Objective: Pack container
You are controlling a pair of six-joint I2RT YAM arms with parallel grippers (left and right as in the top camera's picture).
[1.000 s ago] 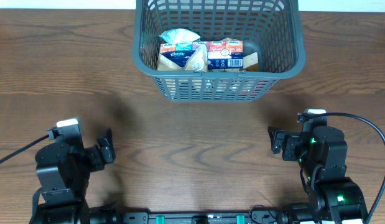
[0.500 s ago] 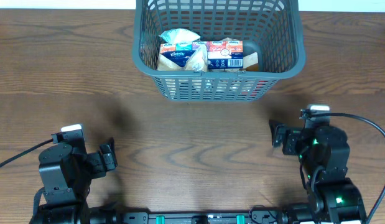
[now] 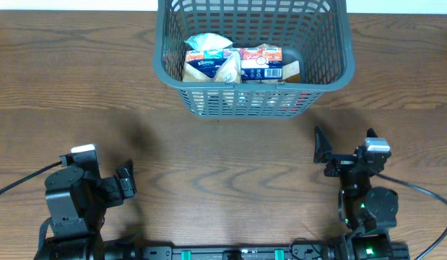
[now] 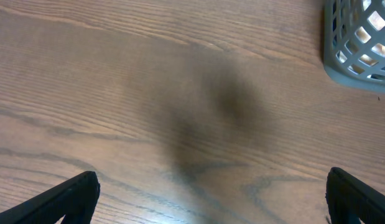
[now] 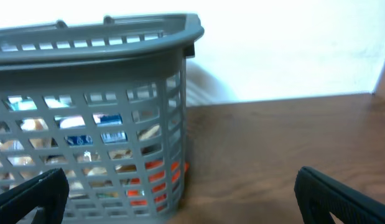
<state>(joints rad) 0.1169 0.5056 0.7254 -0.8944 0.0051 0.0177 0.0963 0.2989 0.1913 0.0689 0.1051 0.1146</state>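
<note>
Wooden table: container sits ahead, long side crosswise, nearer the right gripper; it and left gripper gape wide, empty.

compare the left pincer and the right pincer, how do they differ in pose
The left pincer tilts down at bare table, with only a corner of the container in its view. The right pincer points level at the container's slotted wall. From overhead, the right pincer reaches nearer the container than the left pincer does. Both are open wide and hold nothing.
</note>
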